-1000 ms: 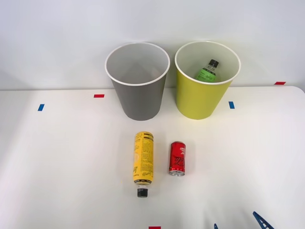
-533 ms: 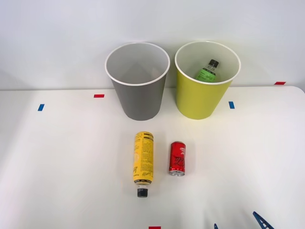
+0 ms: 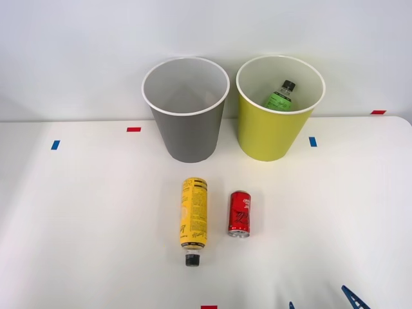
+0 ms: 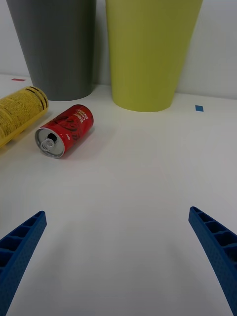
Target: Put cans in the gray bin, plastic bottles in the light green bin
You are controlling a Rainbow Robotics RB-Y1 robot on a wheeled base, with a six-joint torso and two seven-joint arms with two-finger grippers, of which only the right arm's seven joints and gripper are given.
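One light, stiff can [image 3: 239,214] lay mid-frame on the desk, best gripped across its sides by the spread-apart claw [image 4: 118,256].

Quick count — one small red drink can [image 3: 239,214], two plastic bottles: a slim yellow-labelled one [image 3: 193,216] and a green-labelled one [image 3: 280,96] — and two round tapered bins: gray [image 3: 187,132], yellow-green [image 3: 267,134].

Looking like a robot test lab, probably: a plain white worktop [image 3: 77,212] is sitting against a bare white wall [image 3: 77,51], with red and blue tape markers [image 3: 134,129] dotting it.
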